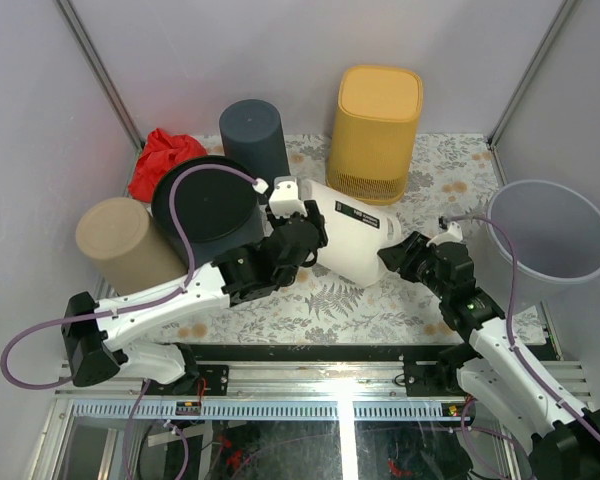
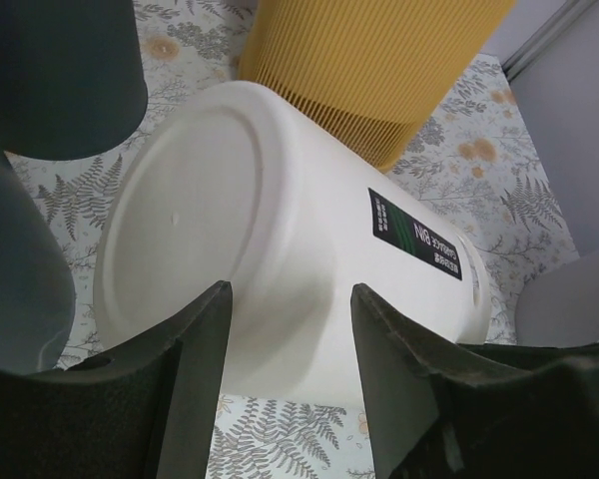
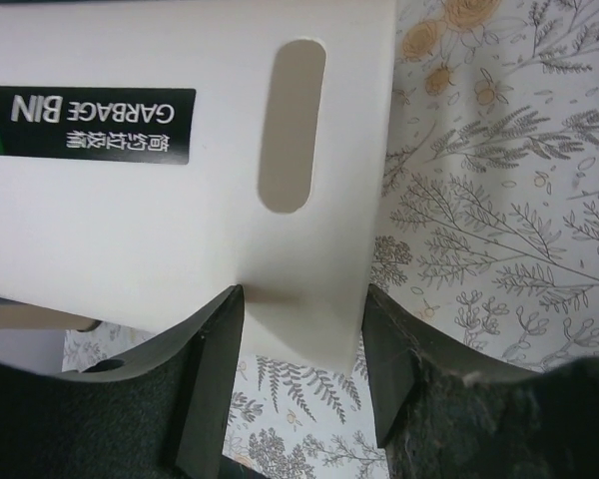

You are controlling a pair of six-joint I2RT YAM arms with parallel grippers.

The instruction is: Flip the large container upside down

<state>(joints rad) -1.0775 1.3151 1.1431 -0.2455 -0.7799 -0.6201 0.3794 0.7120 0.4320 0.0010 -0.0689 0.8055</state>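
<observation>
The left gripper (image 2: 290, 374) has its jaws apart, and the closed base of the white garbage bin (image 1: 355, 238) fills the gap between its black fingers (image 2: 195, 384). Whether they touch the base cannot be told. The right gripper (image 3: 301, 369) is also spread open, its fingers framing a lower corner of the bin's wall just below an oval handle slot (image 3: 290, 125).

The bin lies on its side on a floral table cloth (image 1: 450, 180), between the two grippers. Its long axis runs across the table from left to right. The flat base points toward the left arm and the mouth end toward the right arm.

Only the left wrist view shows the round base face on. The right wrist view shows the slot and a black label (image 3: 90, 125) reading "GARBAGE BIN". Only the top view shows all the neighbours: a yellow bin (image 1: 375, 120) behind, a dark grey cylinder (image 1: 252, 135), a black bin (image 1: 205, 205), a tan cylinder (image 1: 125, 240), a red cloth (image 1: 165, 155), and a translucent grey bin (image 1: 550, 235) at the right
</observation>
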